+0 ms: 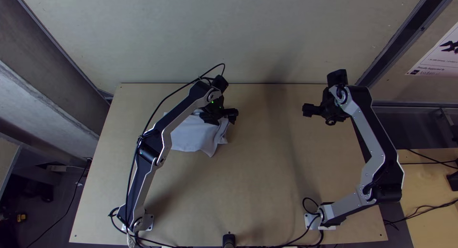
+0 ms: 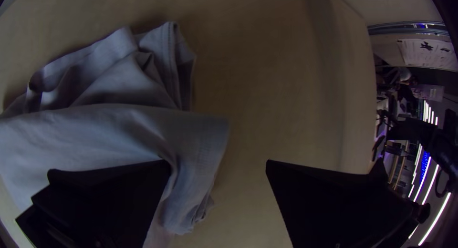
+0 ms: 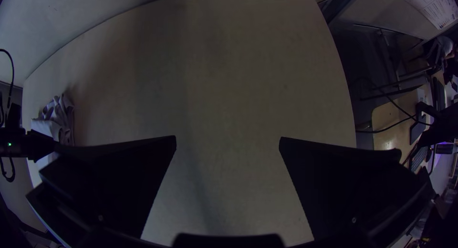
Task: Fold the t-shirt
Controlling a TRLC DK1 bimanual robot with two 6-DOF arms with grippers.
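Lying rumpled on the wooden table [image 1: 262,181], the pale t-shirt [image 1: 193,136]

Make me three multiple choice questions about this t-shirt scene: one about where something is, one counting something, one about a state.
1. Where on the light wooden table is the rumpled pale cloth t-shirt?
A right side
B left side
C near right corner

2. How many silver-and-black robot arms are there?
A two
B three
C one

3. The right gripper, with wide black fingers, is:
A shut
B gripping the t-shirt
C open

1 B: the left gripper is over part of it.
2 A: one base each side.
3 C: table shows between its fingers.
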